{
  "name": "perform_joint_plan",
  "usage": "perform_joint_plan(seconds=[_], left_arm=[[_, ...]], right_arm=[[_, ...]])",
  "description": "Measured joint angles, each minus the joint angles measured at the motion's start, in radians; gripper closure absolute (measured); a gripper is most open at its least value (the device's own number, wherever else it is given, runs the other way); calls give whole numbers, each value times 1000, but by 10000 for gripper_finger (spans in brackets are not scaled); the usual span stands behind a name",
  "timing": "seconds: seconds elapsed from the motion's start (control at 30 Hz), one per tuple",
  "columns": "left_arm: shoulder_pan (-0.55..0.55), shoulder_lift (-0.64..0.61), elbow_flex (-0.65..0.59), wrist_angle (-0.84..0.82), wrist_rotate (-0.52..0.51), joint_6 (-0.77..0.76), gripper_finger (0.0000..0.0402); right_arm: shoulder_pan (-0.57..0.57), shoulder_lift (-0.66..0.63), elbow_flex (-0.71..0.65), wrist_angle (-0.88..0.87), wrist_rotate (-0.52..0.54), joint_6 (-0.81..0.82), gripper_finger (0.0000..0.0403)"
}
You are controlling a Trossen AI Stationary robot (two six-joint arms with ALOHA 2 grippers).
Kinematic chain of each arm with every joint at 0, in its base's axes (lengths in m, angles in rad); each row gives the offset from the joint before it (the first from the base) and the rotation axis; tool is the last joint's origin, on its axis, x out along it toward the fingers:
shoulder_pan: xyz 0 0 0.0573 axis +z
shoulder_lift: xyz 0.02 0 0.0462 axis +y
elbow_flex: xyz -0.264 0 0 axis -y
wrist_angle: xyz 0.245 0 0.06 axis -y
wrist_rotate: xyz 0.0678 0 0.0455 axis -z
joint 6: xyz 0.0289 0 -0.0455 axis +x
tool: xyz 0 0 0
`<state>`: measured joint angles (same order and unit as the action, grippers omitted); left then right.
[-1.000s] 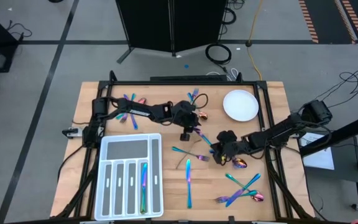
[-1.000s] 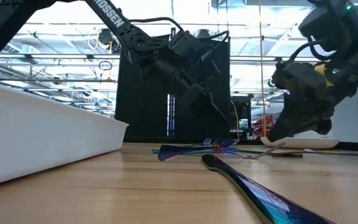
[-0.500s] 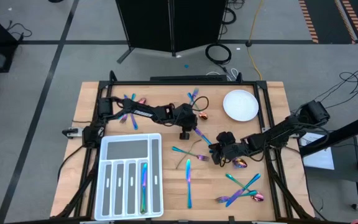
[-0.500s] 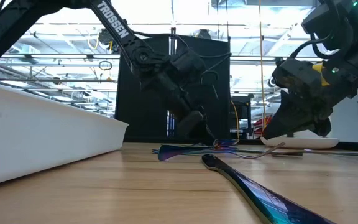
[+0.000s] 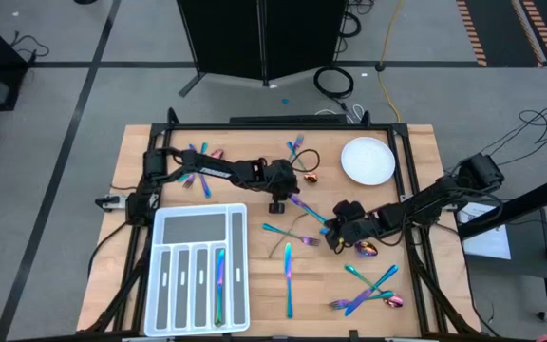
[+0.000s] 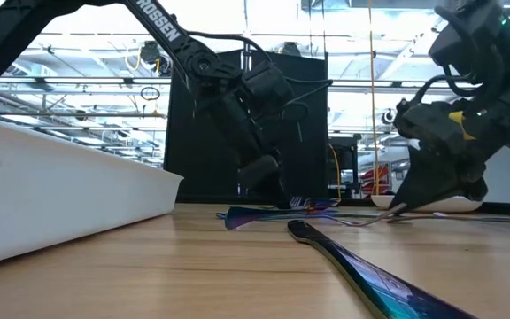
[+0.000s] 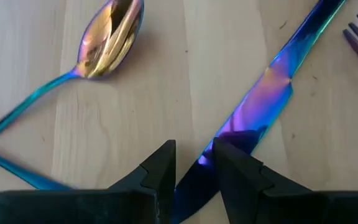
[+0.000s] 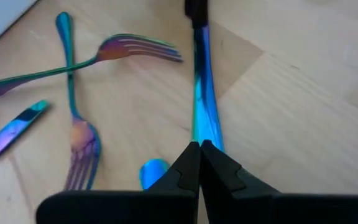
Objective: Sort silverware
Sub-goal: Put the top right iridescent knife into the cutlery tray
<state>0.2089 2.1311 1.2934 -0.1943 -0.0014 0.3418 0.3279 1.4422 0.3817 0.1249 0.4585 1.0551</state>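
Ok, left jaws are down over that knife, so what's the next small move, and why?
Probably close the left gripper on the knife. Its jaws stand apart astride the blade on the table, nothing gripped yet. The right gripper, shut, sits at the knife's other end, so lift only once the grip is firm.

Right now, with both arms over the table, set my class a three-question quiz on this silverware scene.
1. True or false: the white tray already holds a piece of silverware.
2. What lies between the left gripper's fingers? A knife, B spoon, C plate.
3. Fill in: the right gripper is ____.

Key: 1 true, one rainbow utensil lies in a slot. 2 A, the knife. 3 shut.
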Motion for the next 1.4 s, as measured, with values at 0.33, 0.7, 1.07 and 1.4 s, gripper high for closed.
perform_joint_plan(seconds=[0.33,0.7,1.07,1.4], left_arm=[[6,-2,0,-46,-14,-59,288],[4,-33,1,-180,-4,-110,288],[-1,-75,-5,-313,-5,-134,288],[-2,-75,-5,-310,-5,-153,288]], right_arm=[[-73,9,0,-33,71,-56,402],[-193,30,-2,26,101,-198,402],[-226,-6,-3,86,154,-242,403],[-182,10,-3,85,115,-148,403]])
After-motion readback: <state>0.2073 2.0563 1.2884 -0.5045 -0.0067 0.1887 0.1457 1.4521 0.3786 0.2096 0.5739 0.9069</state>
